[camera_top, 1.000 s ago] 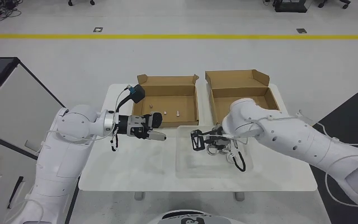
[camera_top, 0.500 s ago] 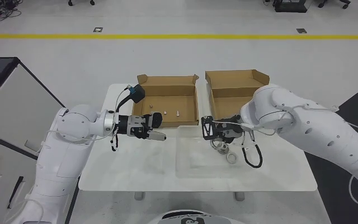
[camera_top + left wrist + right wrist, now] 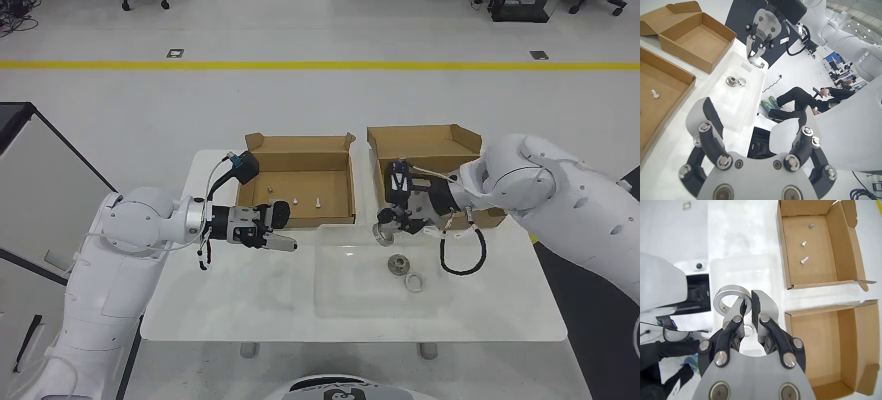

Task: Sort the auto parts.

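Observation:
My right gripper (image 3: 387,226) is shut on a silver ring collar (image 3: 730,299), pinching one side of its rim. It hangs above the far edge of the clear plastic tray (image 3: 350,290), just in front of the empty cardboard box (image 3: 430,180). A flanged metal hub (image 3: 398,264) and a second small ring (image 3: 415,283) lie in the tray. My left gripper (image 3: 284,227) is open and holds nothing, hovering over the table left of the tray, in front of the other box (image 3: 262,205), which holds three bolts (image 3: 316,200).
Both boxes stand side by side along the table's far half, flaps up. The tray takes the near right part of the white table (image 3: 220,300). A seated person's legs (image 3: 791,100) are visible beyond the table's near edge.
My right gripper has lifted the ring collar out of the tray and carried it back and to the right, toward the empty box. The left arm has not moved.

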